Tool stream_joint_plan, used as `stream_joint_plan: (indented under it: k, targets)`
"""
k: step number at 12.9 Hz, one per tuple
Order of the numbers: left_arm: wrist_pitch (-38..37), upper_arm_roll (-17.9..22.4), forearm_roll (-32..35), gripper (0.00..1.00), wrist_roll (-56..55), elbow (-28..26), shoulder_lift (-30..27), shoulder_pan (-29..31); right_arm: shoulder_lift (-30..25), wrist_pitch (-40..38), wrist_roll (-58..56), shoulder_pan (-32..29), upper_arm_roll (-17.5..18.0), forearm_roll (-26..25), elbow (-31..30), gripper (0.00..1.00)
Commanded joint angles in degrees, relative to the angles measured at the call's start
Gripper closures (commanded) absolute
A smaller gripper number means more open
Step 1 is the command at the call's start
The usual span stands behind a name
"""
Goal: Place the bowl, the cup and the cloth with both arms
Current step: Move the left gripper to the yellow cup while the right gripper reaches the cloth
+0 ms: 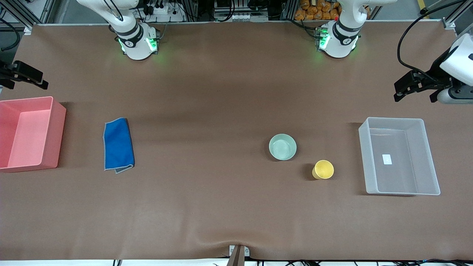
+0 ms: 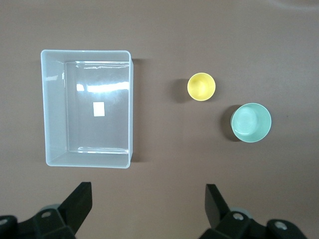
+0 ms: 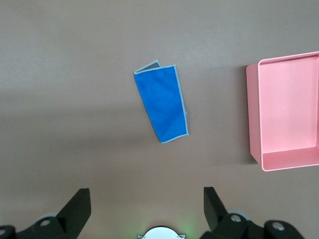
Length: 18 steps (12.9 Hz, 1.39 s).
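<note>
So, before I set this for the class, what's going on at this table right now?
Nothing is being handled yet. Both arms wait high with open claws: the left claw at its end of the table, above the clear bin, the right claw at its end, above the pink bin. The blue cloth lies folded beside the pink bin. The green bowl and yellow cup stand apart on the table beside the clear bin, the cup nearer the front camera.

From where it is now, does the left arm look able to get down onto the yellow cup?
Probably yes. The left gripper hangs open near the clear bin, and the cup stands upright on bare table, apart from the bowl and the bin, with nothing over it.
</note>
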Motion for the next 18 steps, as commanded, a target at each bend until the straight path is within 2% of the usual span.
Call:
stream_joint_plan:
  k: [1, 5, 8, 11, 13, 15, 18]
  targets:
    - [0.25, -0.16, 1.63, 0.0, 0.31, -0.54, -0.53, 0.29, -0.73, -0.2, -0.68, -0.36, 0.17, 0.38, -0.7, 0.0]
    - [0.51, -0.16, 1.64, 0.0, 1.1, -0.71, 0.78, 0.38, -0.73, -0.11, -0.68, -0.36, 0.17, 0.38, -0.7, 0.0]
    - [4.54, -0.25, 1.55, 0.0, -0.04, -1.94, 3.07, -0.49, -0.65, 0.5, -0.68, -0.44, 0.17, 0.11, -0.7, 0.0]
    - [12.45, -0.6, 1.38, 0.0, -0.13, -8.86, 3.25, -1.9, -0.03, 0.94, -0.5, -0.97, 0.08, 0.02, -0.61, 0.0]
    - [16.24, -0.77, 1.29, 0.0, -0.13, -11.25, 4.38, -2.17, 0.84, 1.55, -0.59, -1.5, 0.08, 0.37, -0.44, 0.0]
    - [19.05, -0.86, 0.85, 0.0, -0.13, -11.35, 7.8, -2.95, 3.04, 4.53, -0.68, -1.85, 0.08, 0.2, -0.35, 0.0]
    - [24.05, -0.77, 0.94, 0.0, -0.57, -11.44, 13.16, -5.06, 3.75, 4.98, -0.59, -2.03, 0.08, 0.46, -0.17, 0.0]
